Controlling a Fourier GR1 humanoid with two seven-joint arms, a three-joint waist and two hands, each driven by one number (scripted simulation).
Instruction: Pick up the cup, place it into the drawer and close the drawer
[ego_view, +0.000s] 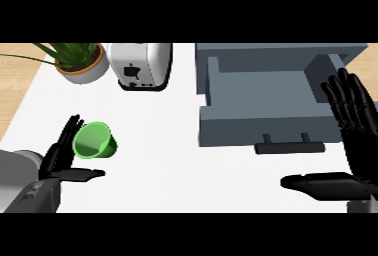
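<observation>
A green cup lies tipped on the white counter at the left, its mouth facing up-left. My left hand is right beside it on its left, fingers straight and thumb out, open and touching or nearly touching the cup's rim. The grey drawer stands pulled open at the upper right, with a dark handle on its front. My right hand is upright and open at the right edge, fingers up beside the drawer's right wall.
A white toaster stands at the back, left of the drawer. A potted plant sits at the back left corner. The counter runs bare between the two hands.
</observation>
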